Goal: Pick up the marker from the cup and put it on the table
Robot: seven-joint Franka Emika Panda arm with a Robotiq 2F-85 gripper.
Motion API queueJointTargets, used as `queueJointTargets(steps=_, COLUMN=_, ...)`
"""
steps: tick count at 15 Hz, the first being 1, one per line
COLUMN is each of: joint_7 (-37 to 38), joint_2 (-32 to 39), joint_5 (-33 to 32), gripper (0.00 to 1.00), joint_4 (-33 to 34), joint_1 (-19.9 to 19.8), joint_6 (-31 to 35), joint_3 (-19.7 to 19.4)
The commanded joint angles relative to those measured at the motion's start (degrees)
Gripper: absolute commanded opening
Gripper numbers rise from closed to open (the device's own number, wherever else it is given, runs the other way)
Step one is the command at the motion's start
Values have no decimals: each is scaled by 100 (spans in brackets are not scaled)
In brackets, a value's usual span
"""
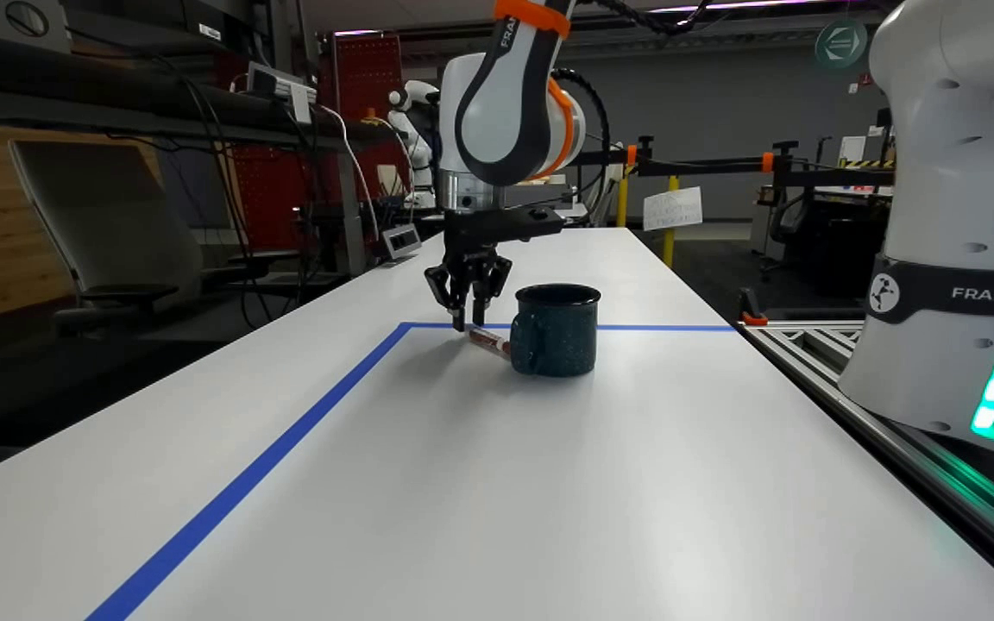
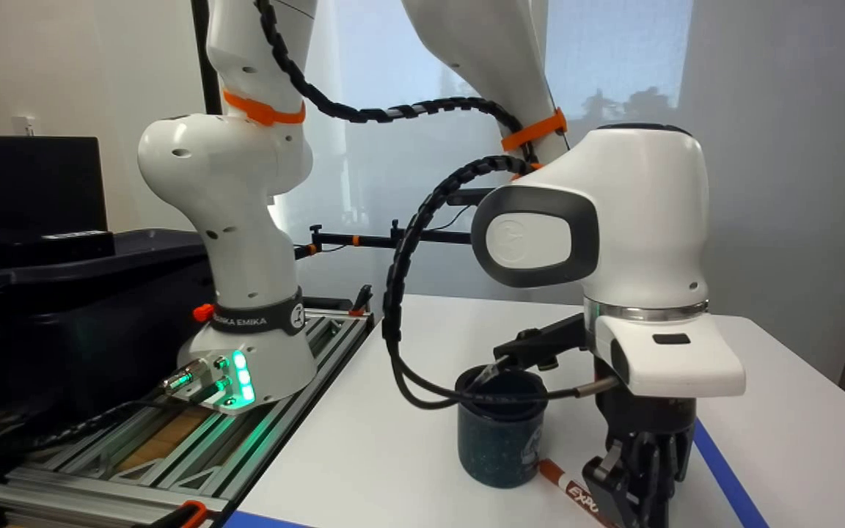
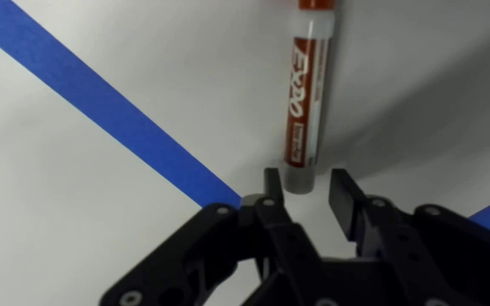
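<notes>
A marker (image 3: pixel 306 97), out of the cup (image 1: pixel 562 332) and lying flat on the worktop (image 2: pixel 371 440). Points its red-brown cap (image 2: pixel 551 470) at the foot of the cup; cannot tell touching from just short of it. Shows a red-brown label (image 3: pixel 296 140) with the white letters EXPO, then a pale blunt end, seen in the wrist view between the tips of the jaws.

Jaws parted part way, to a gap a little wider than the marker, and aimed down at the blunt end. Holding nothing, to judge by the strip of white between the marker and one tip in the wrist view. The tips are low, close to the worktop.

Just beside the marker, the cup: upright, dark teal, speckled, black-rimmed, with a handle (image 1: pixel 525 343) on the side. Crossed in an exterior view by a black cable (image 2: pixel 395 293) looping down from the white arm (image 2: pixel 650 220).

Around these, blue tape (image 1: pixel 291 440) in straight lines on the worktop, meeting at a corner. Farther out, beside the worktop's long edge, the base (image 1: pixel 937 362) of the arm, lit green. Beyond, a laptop (image 2: pixel 34 191) and a black bin (image 2: pixel 114 323); across the worktop, an office chair (image 1: pixel 109 216); farther back, a sheet of paper (image 1: pixel 672 209) by a yellow post (image 1: pixel 668 250).
</notes>
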Motion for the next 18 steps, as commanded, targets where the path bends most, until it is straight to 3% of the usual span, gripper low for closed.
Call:
queueJointTargets(steps=1, joint_7=-91, joint_2=-589, joint_5=97, gripper=68, joint_4=-240, joint_1=11, joint_6=-367, joint_3=-3)
queueJointTargets(steps=5, joint_7=-210, joint_2=-1652, joint_5=175, gripper=98, joint_4=-358, joint_1=-189, joint_6=-1649, joint_3=95)
queueJointTargets(steps=7, joint_7=-377, joint_2=-2188, joint_5=202, gripper=100, joint_4=-341, joint_1=-307, joint_6=-2389, joint_3=196)
queueJointTargets(steps=11, joint_7=-683, joint_2=-2988, joint_5=-246, gripper=100, joint_4=-324, joint_1=-457, joint_6=-3219, joint_3=410)
queueJointTargets(steps=18, joint_7=-1773, joint_2=-3586, joint_5=-944, gripper=100, joint_4=-557, joint_1=-516, joint_6=-3491, joint_3=822)
